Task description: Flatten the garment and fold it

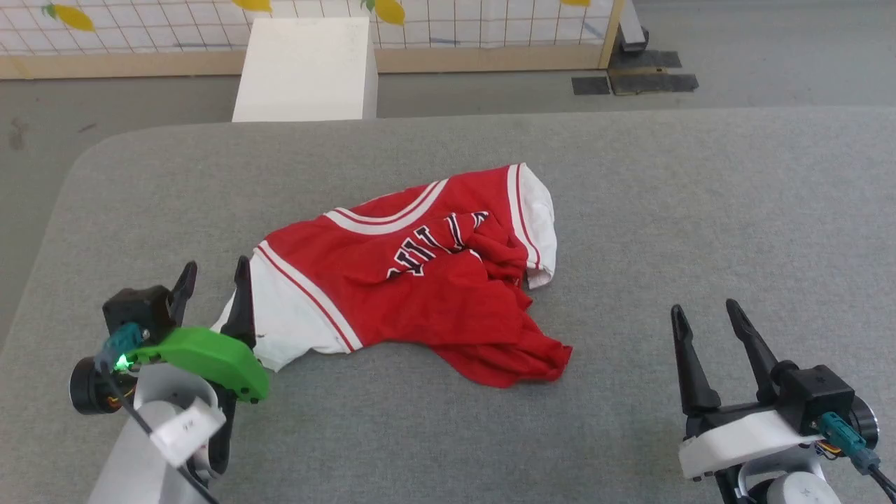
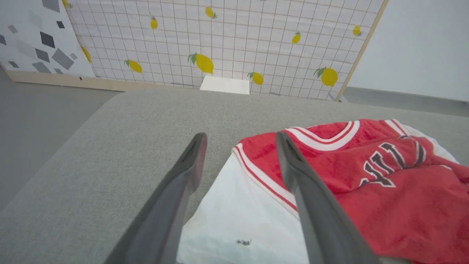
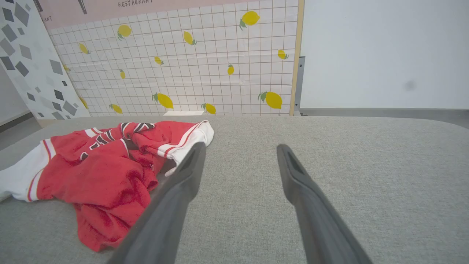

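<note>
garment (image 1: 420, 294) crumpled; left hand (image 1: 217, 264) apart over its white edge; right hand (image 1: 703, 306) apart.

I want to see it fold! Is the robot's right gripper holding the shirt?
No, the right gripper is open above the grey table, apart from the shirt.

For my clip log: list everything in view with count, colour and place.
garment: one, red and white, crumpled mid-table
table: one, grey fabric, under the garment
white block: one, white, beyond the table's far edge
lemon-print panel: one, white with yellow lemons, behind the block
black mats: a few, black, far-right floor
left gripper: one, dark fingers, open, at the garment's white sleeve
right gripper: one, dark fingers, open, over bare table right of the garment
</note>
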You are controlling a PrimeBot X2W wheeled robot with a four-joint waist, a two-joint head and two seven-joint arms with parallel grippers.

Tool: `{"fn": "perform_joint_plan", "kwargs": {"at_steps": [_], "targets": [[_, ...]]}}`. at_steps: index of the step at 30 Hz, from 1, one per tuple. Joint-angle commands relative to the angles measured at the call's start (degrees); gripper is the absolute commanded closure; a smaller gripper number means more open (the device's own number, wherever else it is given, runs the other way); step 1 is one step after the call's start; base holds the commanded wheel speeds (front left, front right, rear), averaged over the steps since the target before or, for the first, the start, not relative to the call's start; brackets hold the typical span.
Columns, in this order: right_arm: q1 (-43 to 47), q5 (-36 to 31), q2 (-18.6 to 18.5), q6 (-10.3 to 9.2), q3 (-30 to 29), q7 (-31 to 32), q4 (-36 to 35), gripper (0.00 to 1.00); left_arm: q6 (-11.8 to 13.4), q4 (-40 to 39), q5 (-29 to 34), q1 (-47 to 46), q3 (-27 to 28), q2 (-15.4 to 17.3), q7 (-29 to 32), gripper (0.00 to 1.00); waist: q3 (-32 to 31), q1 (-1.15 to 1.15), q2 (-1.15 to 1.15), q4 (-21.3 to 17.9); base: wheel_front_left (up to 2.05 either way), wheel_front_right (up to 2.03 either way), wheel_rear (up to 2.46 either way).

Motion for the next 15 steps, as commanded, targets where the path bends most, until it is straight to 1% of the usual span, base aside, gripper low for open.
{"fn": "perform_joint_plan", "kwargs": {"at_steps": [1,2,5,7,8,11,13,14,15], "targets": [[0.7,-0.3,0.0,-0.10,-0.2,-0.3,0.0,0.00,-0.3,-0.5,0.7,1.1,0.0,-0.2,-2.6,0.00,-1.0,0.00,0.00,0.6,0.00,0.00,0.00],[0.9,-0.3,0.0,-0.10,-0.4,-0.3,0.0,0.00,-0.6,-0.7,1.2,1.5,-0.2,-0.5,-5.2,0.00,-1.4,0.00,0.00,0.9,0.00,0.00,0.00],[1.4,-0.6,0.0,-0.10,-0.9,-0.3,-0.1,0.00,-1.6,-2.5,3.3,3.3,-0.8,-1.2,-8.8,0.00,-2.1,0.00,0.00,1.8,0.00,0.00,0.00],[1.6,-0.8,0.0,-0.10,-1.1,-0.3,-0.3,0.00,-2.0,-4.5,4.8,4.8,-0.8,-1.8,-9.2,0.00,-2.2,0.00,0.00,2.4,0.00,0.00,0.00],[1.7,-1.1,0.0,-0.10,-1.2,-0.3,-0.4,0.00,-2.2,-7.6,6.4,5.8,-0.2,-2.7,-9.3,0.00,-2.1,0.00,0.00,3.0,0.00,0.00,0.00],[1.0,-2.2,0.0,-0.10,-1.4,-0.1,-0.2,0.00,-2.9,-13.6,11.0,9.0,-0.3,-4.6,-9.3,0.00,-1.4,0.00,0.00,4.7,0.00,0.00,0.00],[-0.3,-3.0,0.0,-0.10,-1.5,1.5,-0.3,0.00,-3.3,-15.9,13.0,10.8,-0.6,-6.1,-9.3,0.00,-0.7,0.00,0.00,6.1,0.00,0.00,0.00],[-1.6,-3.3,0.0,-0.10,-1.3,4.2,-0.2,0.00,-3.7,-16.7,13.8,11.9,-0.7,-7.3,-9.3,0.00,0.0,0.00,0.00,7.0,0.00,0.00,0.00],[-2.6,-3.8,-0.2,-0.10,-0.7,6.4,-0.3,0.00,-4.0,-16.9,14.5,12.4,-0.9,-7.7,-9.3,0.00,0.5,0.00,0.00,7.7,0.00,0.00,0.00]]}}
